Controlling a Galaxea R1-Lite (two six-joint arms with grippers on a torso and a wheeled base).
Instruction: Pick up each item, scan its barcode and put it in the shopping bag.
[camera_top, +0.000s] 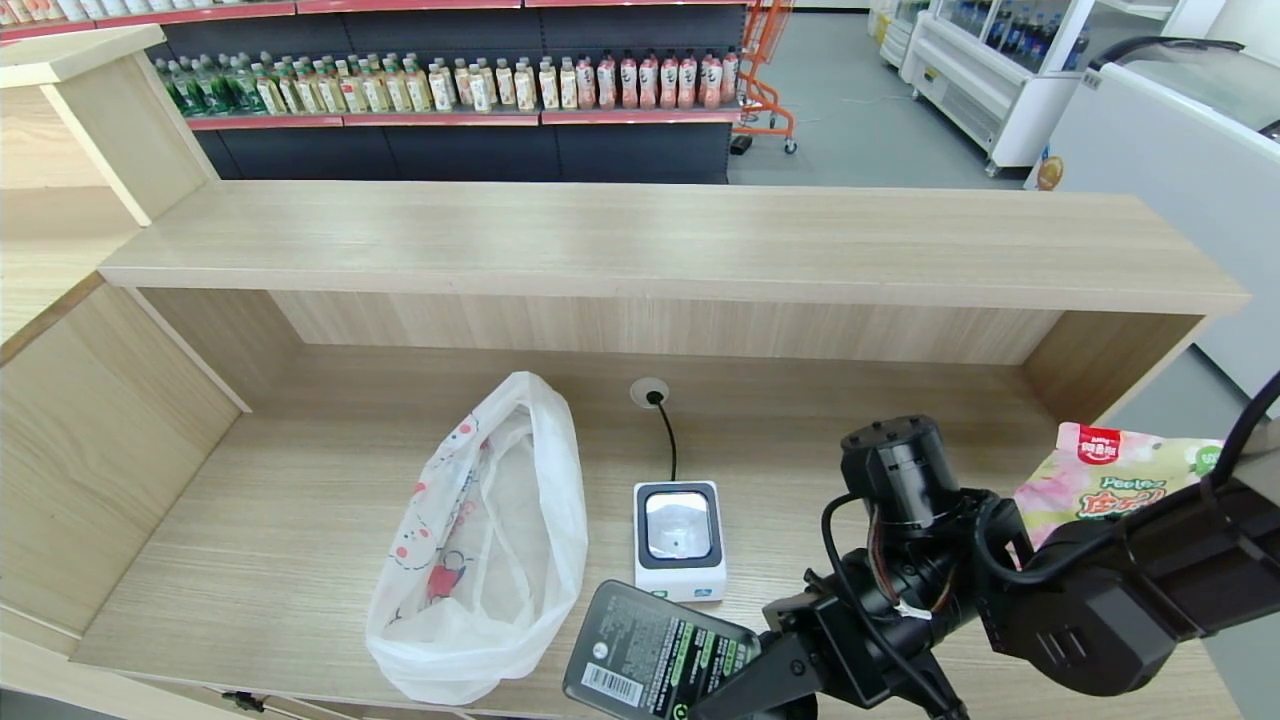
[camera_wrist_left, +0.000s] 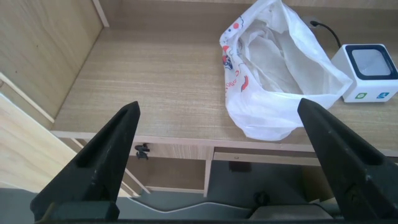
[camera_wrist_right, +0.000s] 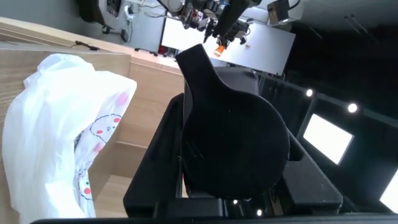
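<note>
My right gripper (camera_top: 765, 668) is shut on a flat dark pack (camera_top: 655, 660) with green print and a white barcode label, held high over the counter's front edge, just in front of the white scanner (camera_top: 680, 540). In the right wrist view the pack (camera_wrist_right: 233, 146) is a dark rounded shape close to the lens. The white shopping bag (camera_top: 485, 540) lies open to the left of the scanner. My left gripper (camera_wrist_left: 219, 109) hangs open and holds nothing, off the counter's front edge, short of the bag (camera_wrist_left: 280, 68). A pink and green snack pouch (camera_top: 1105, 480) lies at the right.
The wooden counter (camera_top: 300, 520) has a raised back shelf (camera_top: 660, 240) and side walls. A black cable (camera_top: 668, 440) runs from the scanner to a hole in the counter. Bare counter lies left of the bag. Drawers (camera_wrist_left: 180, 165) sit under the front edge.
</note>
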